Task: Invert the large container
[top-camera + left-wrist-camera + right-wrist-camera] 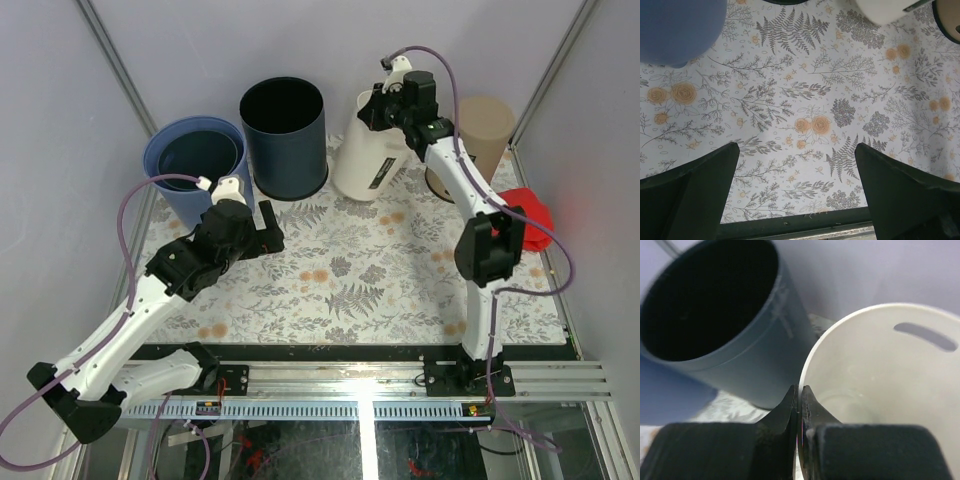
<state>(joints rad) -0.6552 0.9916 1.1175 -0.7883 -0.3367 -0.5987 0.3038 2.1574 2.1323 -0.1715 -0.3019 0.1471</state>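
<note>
The large white container (365,165) is tilted at the back of the table, with its open mouth up and a handle slot in its wall. In the right wrist view its inside (880,375) fills the right half. My right gripper (383,103) (798,391) is shut on the container's near rim, one finger inside and one outside. My left gripper (268,230) (795,150) is open and empty. It hovers over the flowered tablecloth (805,100), left of the middle. The white container's base (885,10) shows at the top of the left wrist view.
A dark blue container (285,135) (715,315) stands just left of the white one, close to it. Nested light blue buckets (195,165) (680,30) stand at the back left. A tan container (485,130) stands at the back right, and a red object (530,215) lies at the right edge.
</note>
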